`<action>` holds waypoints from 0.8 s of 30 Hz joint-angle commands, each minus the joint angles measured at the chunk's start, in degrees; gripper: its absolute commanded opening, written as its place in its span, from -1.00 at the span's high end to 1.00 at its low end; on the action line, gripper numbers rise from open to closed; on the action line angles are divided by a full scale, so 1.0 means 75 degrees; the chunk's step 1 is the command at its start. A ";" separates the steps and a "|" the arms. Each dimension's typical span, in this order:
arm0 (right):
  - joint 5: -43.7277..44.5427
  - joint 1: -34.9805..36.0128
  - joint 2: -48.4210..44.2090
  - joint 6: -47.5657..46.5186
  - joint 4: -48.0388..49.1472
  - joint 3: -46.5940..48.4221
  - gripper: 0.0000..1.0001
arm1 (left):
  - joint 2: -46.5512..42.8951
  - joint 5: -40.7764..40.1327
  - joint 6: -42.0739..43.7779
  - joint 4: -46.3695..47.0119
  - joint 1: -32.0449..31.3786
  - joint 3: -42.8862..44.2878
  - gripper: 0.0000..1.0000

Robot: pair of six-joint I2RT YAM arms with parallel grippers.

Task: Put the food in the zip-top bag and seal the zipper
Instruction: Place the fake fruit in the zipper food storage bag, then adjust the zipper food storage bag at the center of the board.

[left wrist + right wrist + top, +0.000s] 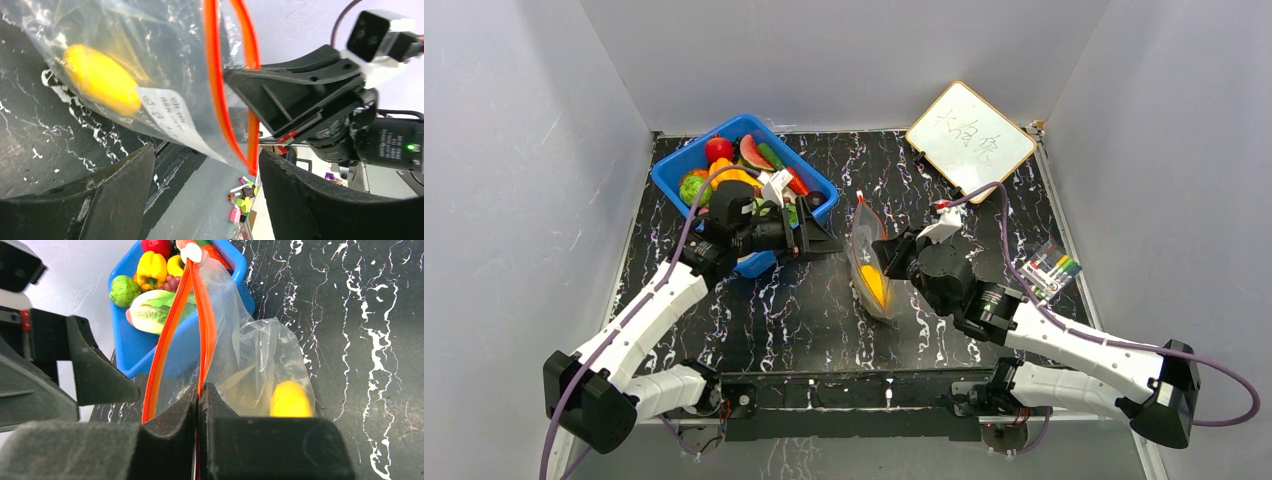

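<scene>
Right tool pressed together, pinching zipper of zip-top bag, which stands mid-desk. Yellow food inside. Left tool spread, at bag's 9 o'clock. Blue bin at 10 o'clock.

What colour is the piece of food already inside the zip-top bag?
Yellow. The piece shows through the clear zip-top bag, clearest in the left wrist view.

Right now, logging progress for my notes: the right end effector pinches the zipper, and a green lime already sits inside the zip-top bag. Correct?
Not quite. The piece inside the zip-top bag is a yellow toy fruit, not a green lime; the right wrist view shows it. The right end effector does pinch the zipper.
</scene>
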 commanded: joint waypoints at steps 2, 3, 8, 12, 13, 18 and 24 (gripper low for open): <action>0.0049 0.0027 0.0167 0.0046 0.0541 0.0481 1.00 | 0.0334 0.0102 0.0362 -0.0293 -0.0024 0.0753 -0.49; 0.0014 0.0025 0.0206 0.0037 0.0544 0.0518 1.00 | 0.0464 -0.0001 0.0445 -0.0447 -0.0035 0.0854 -0.49; -0.0044 0.0027 0.0382 0.0002 0.0393 0.0742 1.00 | 0.0852 -0.0762 0.0679 -0.1052 -0.0188 0.1302 -0.47; -0.0047 0.0027 0.0517 -0.0012 0.0255 0.0870 1.00 | 0.1129 -0.1055 0.0799 -0.1146 -0.0298 0.1559 -0.43; -0.0045 0.0027 0.0547 -0.0019 0.0238 0.0873 1.00 | 0.1221 -0.1080 0.0814 -0.1117 -0.0356 0.1582 -0.41; 0.0002 0.0027 0.0658 -0.0052 -0.0012 0.0946 1.00 | 0.1638 -0.1395 0.0938 -0.1304 -0.0493 0.1760 -0.04; 0.0646 0.0026 0.0802 -0.0508 -0.1706 0.1677 0.79 | 0.1620 -0.1724 0.1015 -0.1494 -0.0621 0.1936 1.00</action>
